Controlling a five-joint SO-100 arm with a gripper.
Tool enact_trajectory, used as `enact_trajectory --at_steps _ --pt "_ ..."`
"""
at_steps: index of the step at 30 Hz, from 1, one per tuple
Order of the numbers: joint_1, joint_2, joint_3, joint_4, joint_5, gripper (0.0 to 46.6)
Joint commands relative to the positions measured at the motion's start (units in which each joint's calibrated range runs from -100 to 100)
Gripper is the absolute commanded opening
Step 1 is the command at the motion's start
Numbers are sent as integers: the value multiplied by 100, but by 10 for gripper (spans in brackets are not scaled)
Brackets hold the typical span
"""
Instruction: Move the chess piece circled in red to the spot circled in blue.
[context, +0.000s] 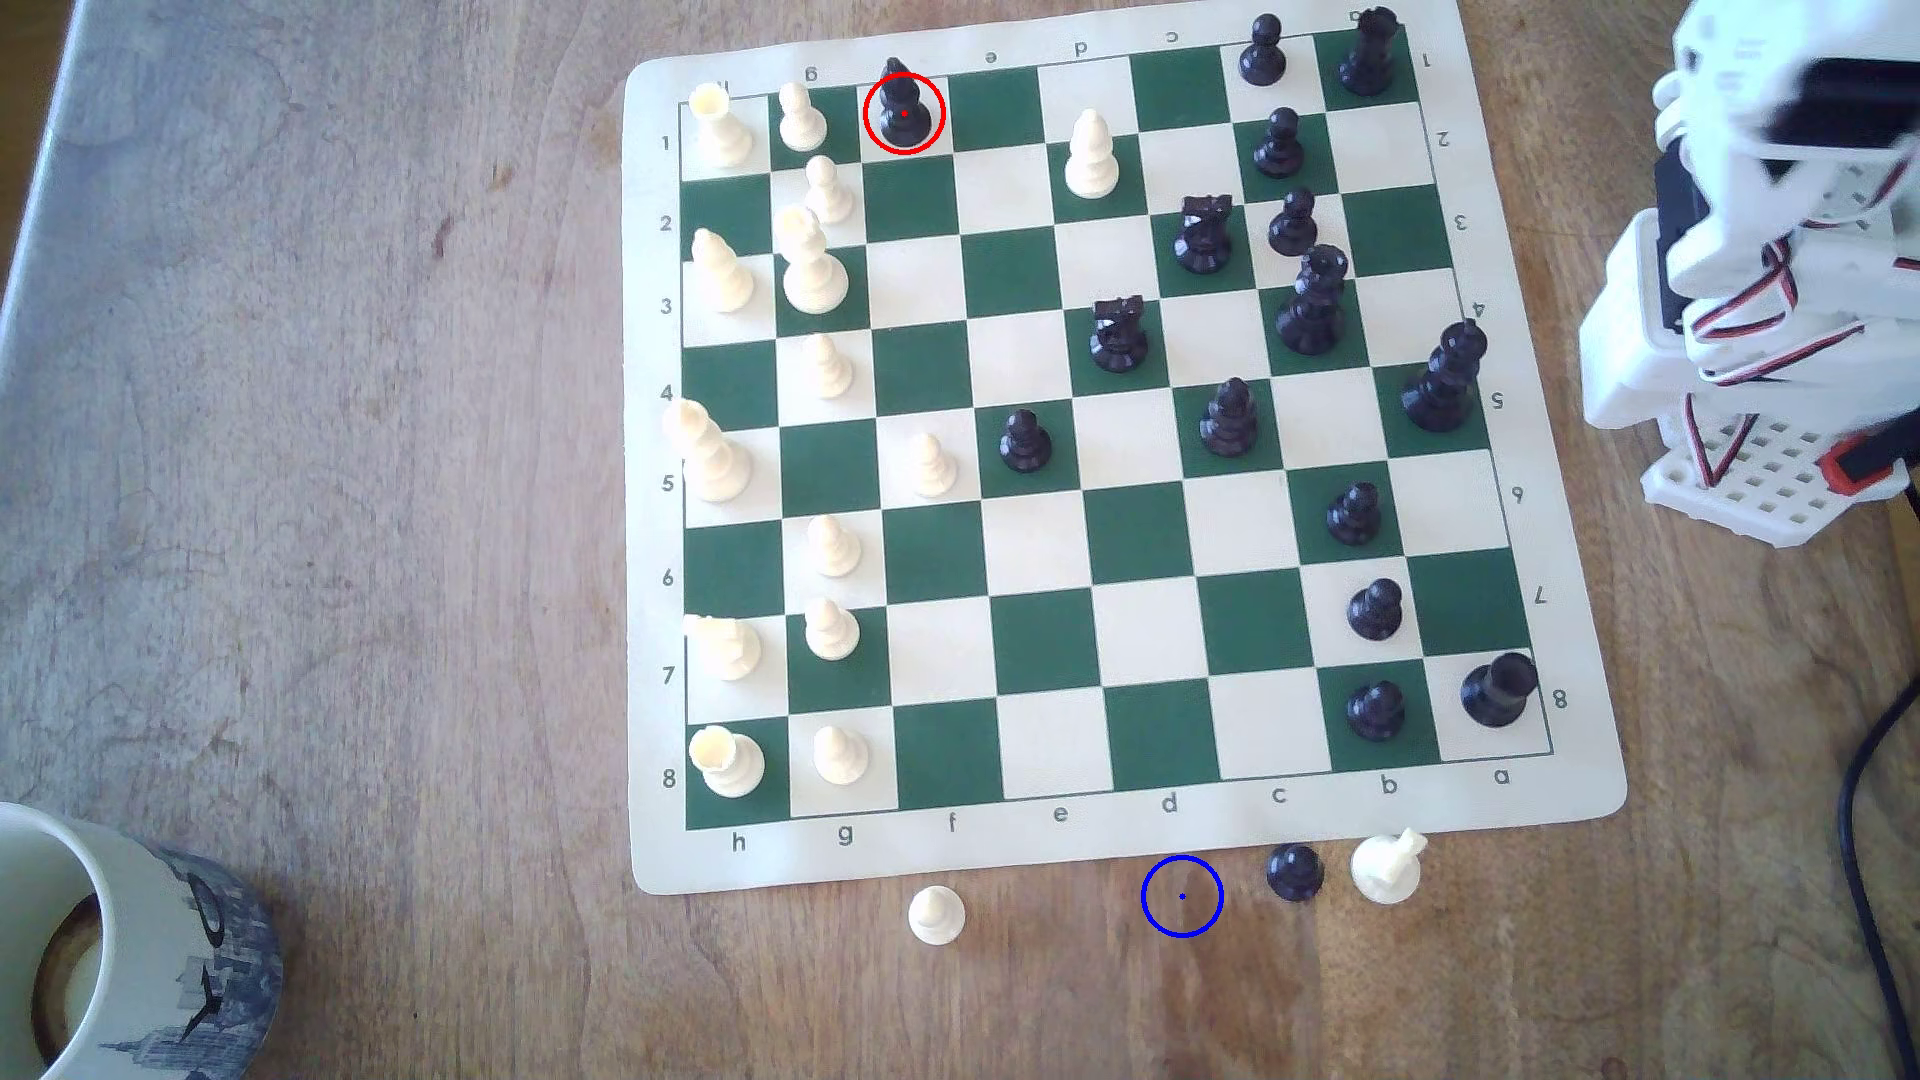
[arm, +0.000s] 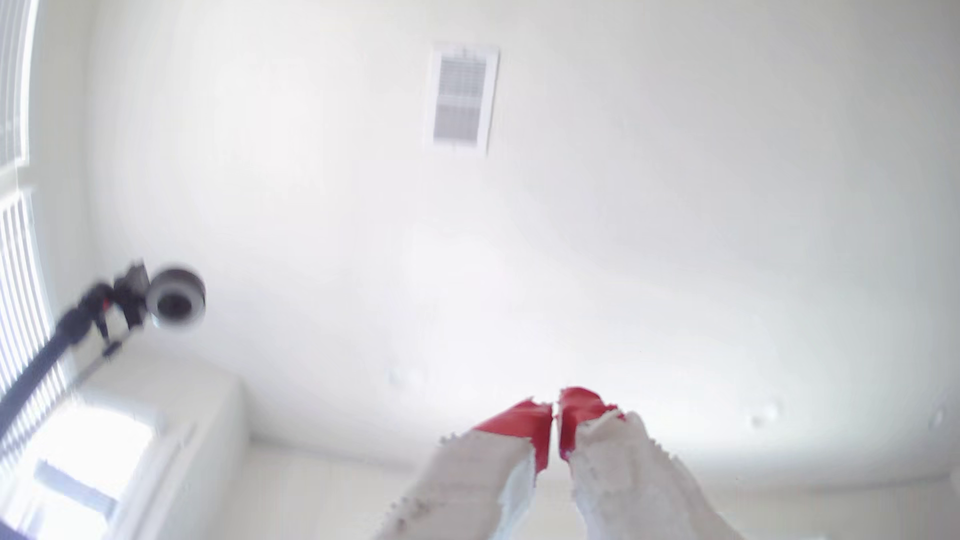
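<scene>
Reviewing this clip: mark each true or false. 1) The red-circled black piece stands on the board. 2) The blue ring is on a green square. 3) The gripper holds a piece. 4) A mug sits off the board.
1) True: the black piece stands upright on the board's far row.
2) False: the blue ring lies on bare wood beside the board.
3) False: the gripper is shut, empty, pointing at the ceiling.
4) True: the mug sits at the exterior view's lower left.
</scene>
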Motion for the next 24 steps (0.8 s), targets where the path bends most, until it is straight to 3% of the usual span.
enact_trajectory --at_steps 1,10,14,18,24 --pt "292 -28 -726 2680 -20 2" --pt "1012 498 -2032 6718 -34 2" --pt "1051 1075 -2494 7078 -34 2" --pt "1090 2077 -3654 8741 59 2" --pt "1348 4276 -5767 10035 -215 2"
